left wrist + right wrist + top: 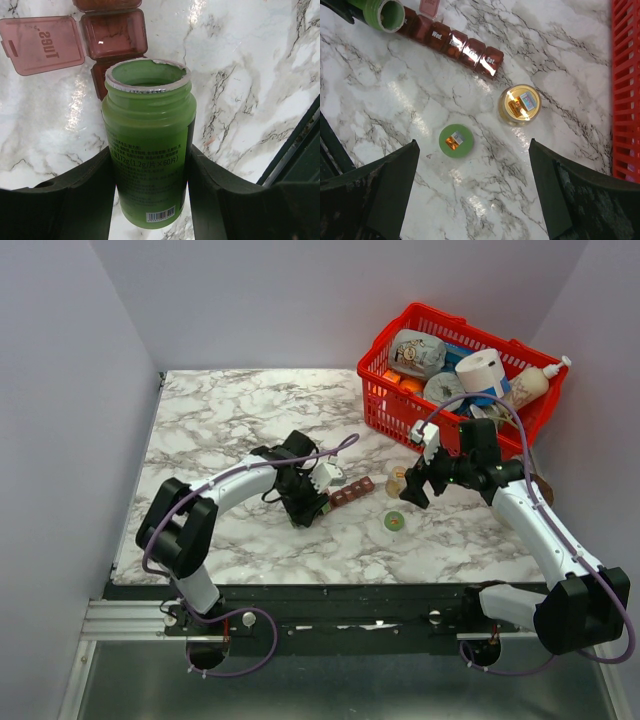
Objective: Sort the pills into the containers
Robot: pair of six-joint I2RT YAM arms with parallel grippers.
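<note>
Left wrist view first: my left end effector (pixel 150 170) is clamped at about half its spread on the green bottle (pixel 148 125), both pads pressed to its sides, its uncapped mouth ringed with torn foil pointing away from me. Just past that mouth lies the pill organiser (pixel 114 34), reddish-brown, one flap (pixel 42 44) lettered TUES swung out flat on the marble beside its open cell. The mouth hides part of the next cell down; touching or not, I cannot tell.

Top view now: the organiser (pixel 350 492) sits mid-surface (pixel 220 430) between my two arms, with bare marble far out to the left edge and toward the back wall.

Over to my right: the right end effector (pixel 475 150) hangs spread wide, holding nothing, above a loose green cap (pixel 456 141). Only this wrist view reads the day labels, Wed. through Sat., along the strip (pixel 452 42). A gold-lidded jar (pixel 519 106) stands upright near the Sat. end, apart from it. The red basket (pixel 625 90) walls off the right edge.
</note>
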